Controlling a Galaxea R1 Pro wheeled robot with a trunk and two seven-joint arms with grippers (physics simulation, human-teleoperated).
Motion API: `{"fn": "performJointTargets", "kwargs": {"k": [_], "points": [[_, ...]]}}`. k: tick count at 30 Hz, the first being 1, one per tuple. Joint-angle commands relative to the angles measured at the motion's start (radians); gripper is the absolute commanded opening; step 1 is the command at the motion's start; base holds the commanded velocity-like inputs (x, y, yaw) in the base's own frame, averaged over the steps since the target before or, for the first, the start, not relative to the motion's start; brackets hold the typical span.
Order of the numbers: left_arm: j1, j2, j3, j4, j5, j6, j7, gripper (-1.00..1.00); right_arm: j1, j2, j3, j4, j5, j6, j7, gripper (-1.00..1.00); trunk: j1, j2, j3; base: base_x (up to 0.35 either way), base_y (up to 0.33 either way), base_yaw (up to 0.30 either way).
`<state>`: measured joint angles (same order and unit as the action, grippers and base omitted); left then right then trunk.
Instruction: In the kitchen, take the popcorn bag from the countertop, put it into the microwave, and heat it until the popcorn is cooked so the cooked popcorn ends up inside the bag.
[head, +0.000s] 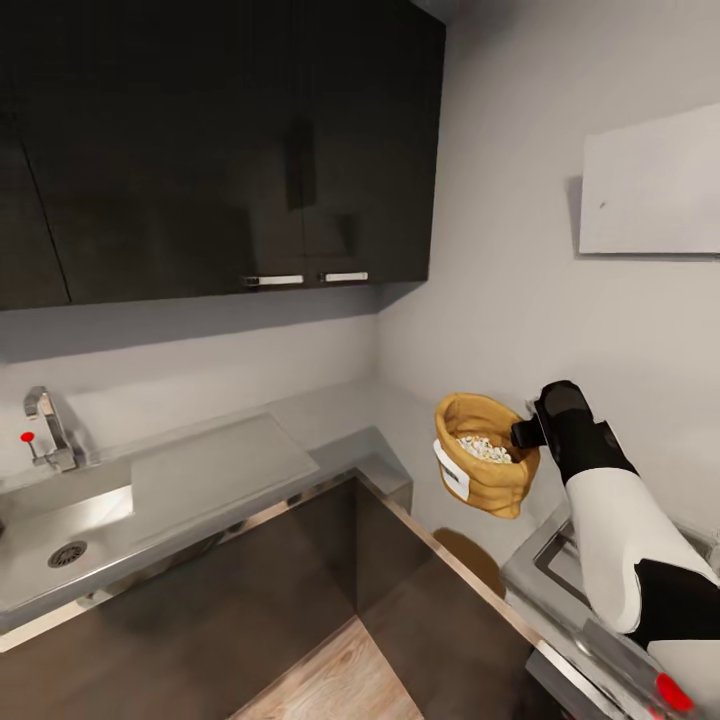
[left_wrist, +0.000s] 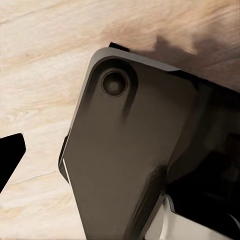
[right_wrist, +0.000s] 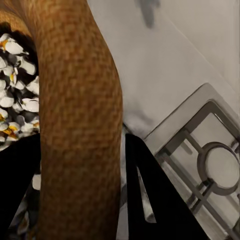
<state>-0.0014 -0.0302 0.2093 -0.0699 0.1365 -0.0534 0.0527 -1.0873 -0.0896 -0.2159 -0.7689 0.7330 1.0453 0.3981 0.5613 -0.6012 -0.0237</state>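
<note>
- Right gripper (head: 522, 432) clamped on the rolled rim of the popcorn bag (head: 485, 452), one dark finger (right_wrist: 20, 185) inside the sack against the kernels, the other (right_wrist: 150, 195) outside the rim, as seen in the right wrist view.
- Popcorn bag (right_wrist: 80, 125) held in the air, off every surface, tilted with its mouth toward the head camera and its white label (head: 452, 468) low on the near side.
- Heap of whitish-yellow popcorn (head: 483, 447) visible inside the bag's mouth; same kernels (right_wrist: 15, 95) packed against the inner wall in the right wrist view.
- Below and beside the bag, a grey gas hob (right_wrist: 210, 165) with dark grates, at the right arm's side.
- Beyond the bag, away from the hob, the brushed-steel countertop (head: 340, 455) running into the corner; further along it, well apart from the bag, a sink (head: 70, 545) with a tap (head: 50, 425).
- Above the countertop, higher than the bag, dark glossy cabinets (head: 200, 150); on the grey wall nearer the bag, a pale panel (head: 650, 185).
- Below the bag, dark lower cabinet fronts and a strip of wood-plank floor (head: 335, 680).
- Left gripper: cannot tell whether parted or closed; left wrist view taken up by a dark robot panel (left_wrist: 130, 160) over the wood floor (left_wrist: 35, 75).
</note>
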Motion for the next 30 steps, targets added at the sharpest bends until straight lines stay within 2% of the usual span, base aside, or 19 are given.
{"fn": "performJointTargets", "kwargs": {"k": [1,16,18,22,30], "points": [[0.000,0.000,-0.002,-0.001,0.011,-0.002,0.002,1.00,-0.001,0.001,-0.002,-0.001,0.011,0.002,0.010,-1.00,0.000,-0.002,-0.002,-0.330,0.000,0.000],[0.000,-0.003,-0.004,-0.001,0.003,0.000,0.002,1.00,-0.001,0.008,-0.016,-0.001,-0.008,0.002,0.019,-1.00,0.000,-0.002,-0.002,-0.345,0.000,0.000],[0.000,-0.003,-0.005,-0.001,0.002,0.000,0.002,1.00,-0.001,0.008,-0.016,-0.001,-0.030,0.002,0.019,-1.00,0.000,-0.002,-0.002,-0.346,0.000,0.000],[0.000,-0.003,-0.005,-0.001,0.002,0.000,0.002,1.00,-0.001,0.008,-0.016,0.001,-0.116,0.002,0.019,-1.00,0.000,-0.002,-0.002,-0.346,0.000,0.000],[0.000,-0.002,-0.007,-0.001,0.001,0.000,0.002,1.00,-0.001,0.006,-0.016,0.002,-0.133,0.002,0.022,-1.00,0.000,-0.002,-0.002,-0.328,0.000,0.000]]}}
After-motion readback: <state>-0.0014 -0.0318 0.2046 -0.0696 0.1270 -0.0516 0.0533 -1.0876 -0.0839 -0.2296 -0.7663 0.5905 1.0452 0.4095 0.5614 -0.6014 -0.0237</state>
